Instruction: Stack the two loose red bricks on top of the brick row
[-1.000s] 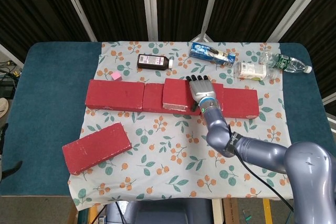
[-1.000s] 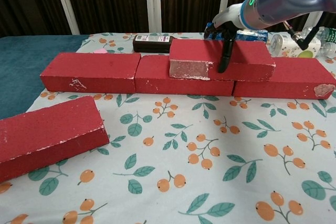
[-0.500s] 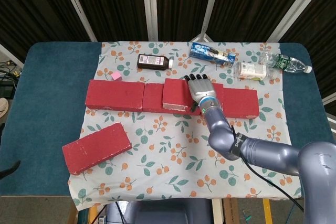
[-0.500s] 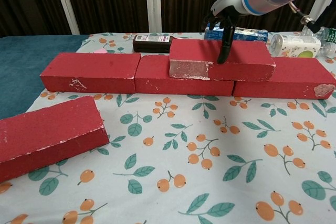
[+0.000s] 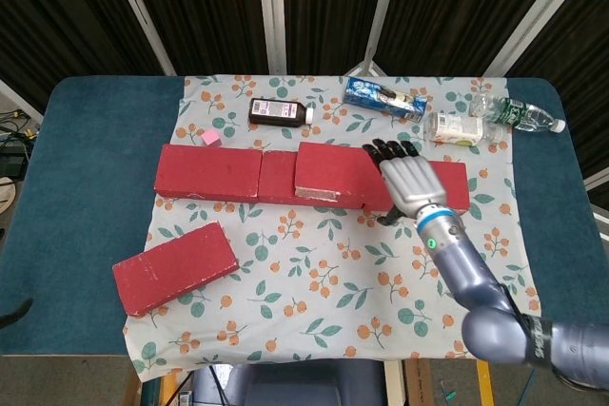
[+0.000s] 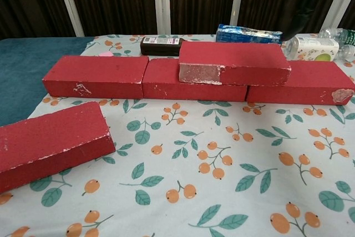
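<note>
Three red bricks form the row (image 5: 209,173) (image 6: 94,75) across the floral cloth. One red brick (image 5: 330,170) (image 6: 233,62) lies on top of the row, over its middle and right part. The other loose red brick (image 5: 176,266) (image 6: 50,142) lies flat on the cloth at the front left, angled. My right hand (image 5: 407,178) hovers above the right end of the row with its fingers spread and holds nothing. In the chest view it is only a dark blur at the top right. Of my left hand only a dark fingertip shows, at the left edge of the head view.
Behind the row lie a brown bottle (image 5: 281,111) (image 6: 162,45), a blue packet (image 5: 385,97) (image 6: 247,34), a white bottle (image 5: 457,127) (image 6: 313,46), a clear bottle (image 5: 521,114) and a small pink cube (image 5: 210,139). The teal table (image 5: 86,168) extends beyond the cloth on both sides.
My right hand has let go of the stacked brick, lifted, and drawn back to the right. The stacked brick stays on the row. The loose brick has not moved.
</note>
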`<action>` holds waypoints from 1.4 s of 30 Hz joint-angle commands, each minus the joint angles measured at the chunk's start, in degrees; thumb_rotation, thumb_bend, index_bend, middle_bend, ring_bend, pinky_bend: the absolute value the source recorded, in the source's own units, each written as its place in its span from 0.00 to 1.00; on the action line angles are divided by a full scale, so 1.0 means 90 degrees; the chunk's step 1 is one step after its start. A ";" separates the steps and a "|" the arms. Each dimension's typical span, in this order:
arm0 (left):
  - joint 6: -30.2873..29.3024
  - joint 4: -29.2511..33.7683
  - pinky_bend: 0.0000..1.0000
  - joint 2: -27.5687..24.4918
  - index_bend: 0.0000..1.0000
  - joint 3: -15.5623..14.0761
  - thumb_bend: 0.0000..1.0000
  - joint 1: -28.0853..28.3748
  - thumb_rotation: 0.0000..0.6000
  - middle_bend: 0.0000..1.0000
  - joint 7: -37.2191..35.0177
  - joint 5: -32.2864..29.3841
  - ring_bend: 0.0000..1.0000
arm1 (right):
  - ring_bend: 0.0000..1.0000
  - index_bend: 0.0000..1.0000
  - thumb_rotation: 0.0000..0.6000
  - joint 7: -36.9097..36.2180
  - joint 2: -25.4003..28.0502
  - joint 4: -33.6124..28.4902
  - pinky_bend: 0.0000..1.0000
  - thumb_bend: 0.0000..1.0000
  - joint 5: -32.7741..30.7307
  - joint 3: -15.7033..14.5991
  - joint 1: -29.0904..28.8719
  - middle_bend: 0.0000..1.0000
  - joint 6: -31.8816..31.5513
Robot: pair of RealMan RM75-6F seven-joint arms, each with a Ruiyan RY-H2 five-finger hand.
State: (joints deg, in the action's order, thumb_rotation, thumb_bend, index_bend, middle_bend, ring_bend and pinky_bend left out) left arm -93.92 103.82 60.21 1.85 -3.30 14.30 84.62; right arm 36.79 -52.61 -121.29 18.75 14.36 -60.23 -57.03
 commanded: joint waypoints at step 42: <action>0.2174 0.3377 0.14 -0.0014 0.00 0.0684 0.00 0.2591 1.00 0.00 0.3828 -0.4346 0.00 | 0.00 0.00 1.00 -0.3084 -0.1989 0.2683 0.00 0.15 0.6749 -0.2057 0.5549 0.00 -0.3519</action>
State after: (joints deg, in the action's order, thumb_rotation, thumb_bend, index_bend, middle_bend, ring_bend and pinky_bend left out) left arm -72.85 133.33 54.56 5.16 15.61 44.23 53.97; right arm 9.17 -70.45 -97.25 79.40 -4.26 -10.30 -88.99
